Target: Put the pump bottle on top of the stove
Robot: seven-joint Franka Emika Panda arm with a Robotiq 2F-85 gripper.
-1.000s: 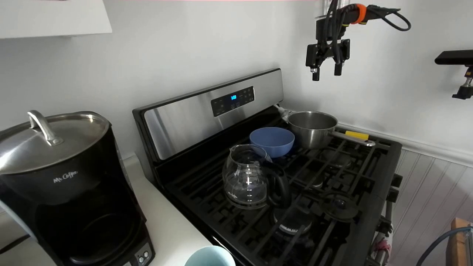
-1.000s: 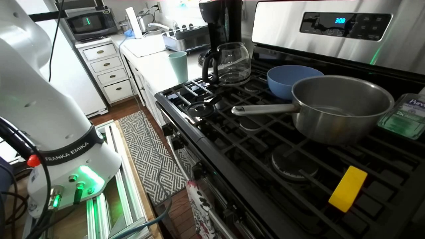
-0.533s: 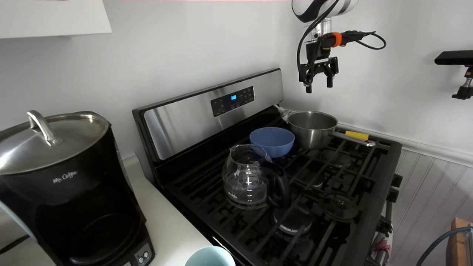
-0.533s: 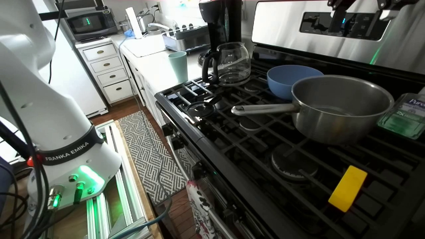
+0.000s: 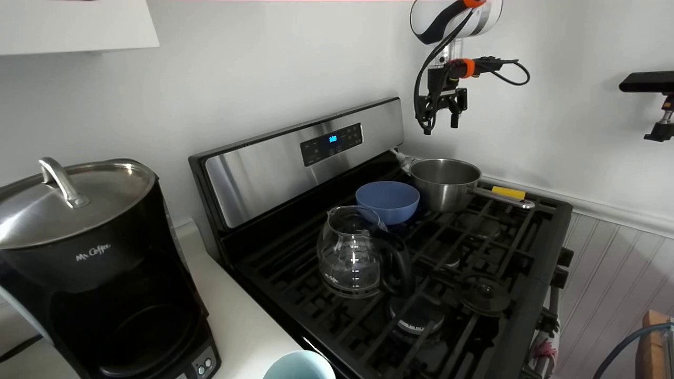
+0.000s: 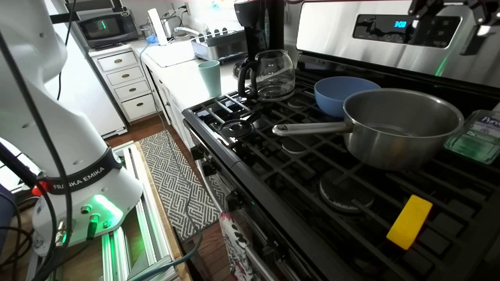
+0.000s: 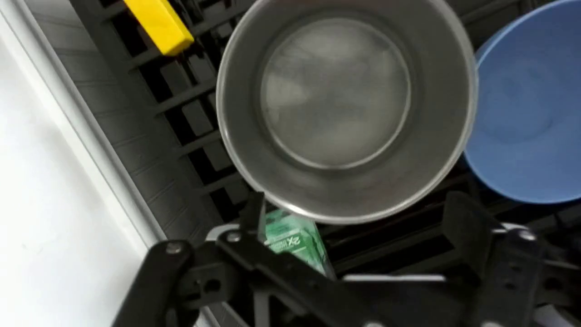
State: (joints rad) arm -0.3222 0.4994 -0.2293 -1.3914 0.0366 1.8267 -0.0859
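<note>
The pump bottle (image 6: 478,136) is translucent green with a label. It is tilted on the back corner of the stove (image 6: 328,31), behind the steel pot. In an exterior view only its pale pump head and neck (image 5: 401,158) show past the pot. In the wrist view, the pot rim and my left-hand finger hide parts of the bottle (image 7: 297,240). My gripper (image 5: 440,128) hangs in the air above the pot and the back of the stove. In the wrist view, the gripper (image 7: 358,218) is open with nothing held, and the bottle shows below, beside the left-hand finger.
The steel pot (image 6: 402,148) stands beside the bottle, its handle toward the stove front. A blue bowl (image 6: 343,91) adjoins the pot. The glass carafe (image 5: 350,258) and a yellow block (image 6: 410,222) are on the grates. A white wall (image 7: 54,190) is close by.
In an exterior view my gripper has moved left and down toward the back of the stove. In both exterior views more of the arm or gripper has come into sight. The bottle has not moved.
</note>
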